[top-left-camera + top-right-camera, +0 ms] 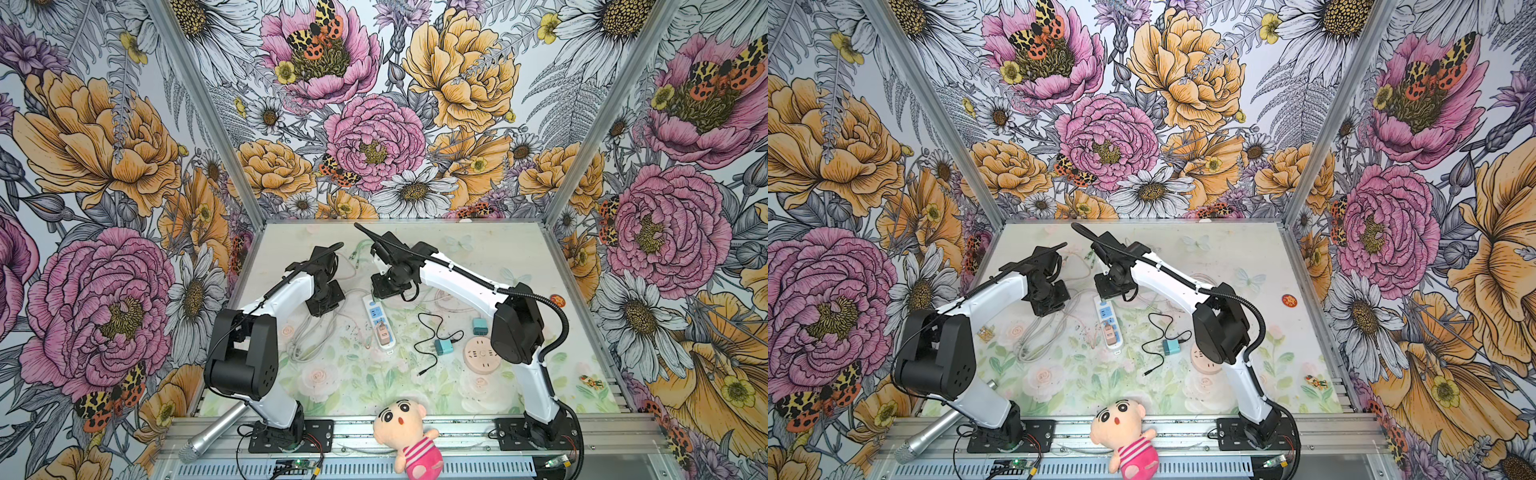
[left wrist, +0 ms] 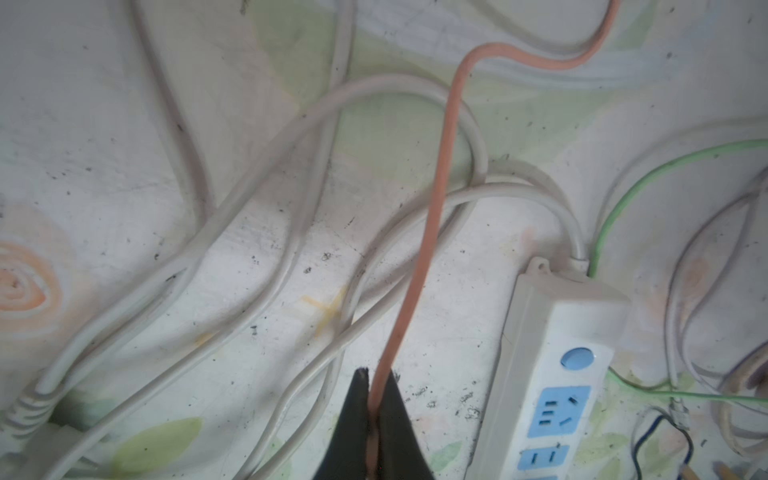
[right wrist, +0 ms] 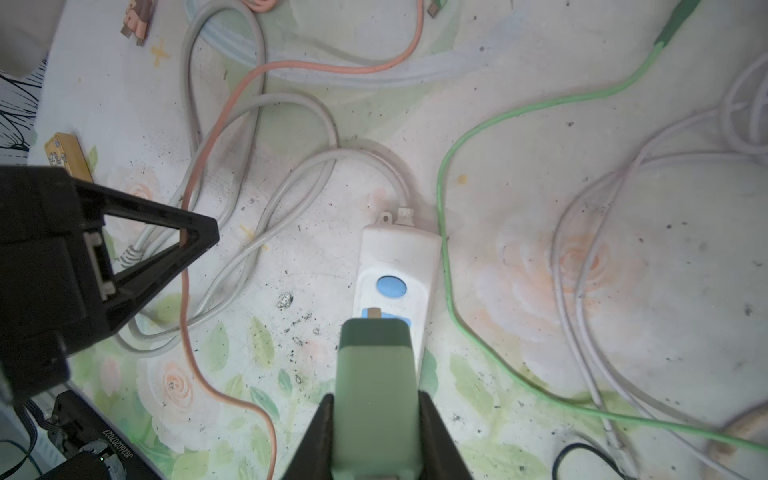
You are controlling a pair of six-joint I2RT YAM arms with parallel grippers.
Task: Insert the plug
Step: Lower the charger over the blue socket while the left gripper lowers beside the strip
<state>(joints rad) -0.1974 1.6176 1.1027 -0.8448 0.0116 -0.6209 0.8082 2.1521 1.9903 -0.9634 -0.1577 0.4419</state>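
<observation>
Two grips: left claw (image 2: 376, 380) pinches thin salmon-pink cable (image 2: 440, 174); right claw (image 3: 376, 401) clamps pale green boxy plug (image 3: 376, 365), prong over white power strip (image 3: 399, 253) just ahead.

We see our left gripper (image 2: 376, 384) pinched tight on a salmon-pink cable (image 2: 434, 216) that leads away ahead of the fingertips, crossing loops of grey cord (image 2: 374, 83), while the white power strip (image 2: 582, 320) lies just beside the gripper and a thin green wire (image 2: 715, 155) trails beyond it.
</observation>
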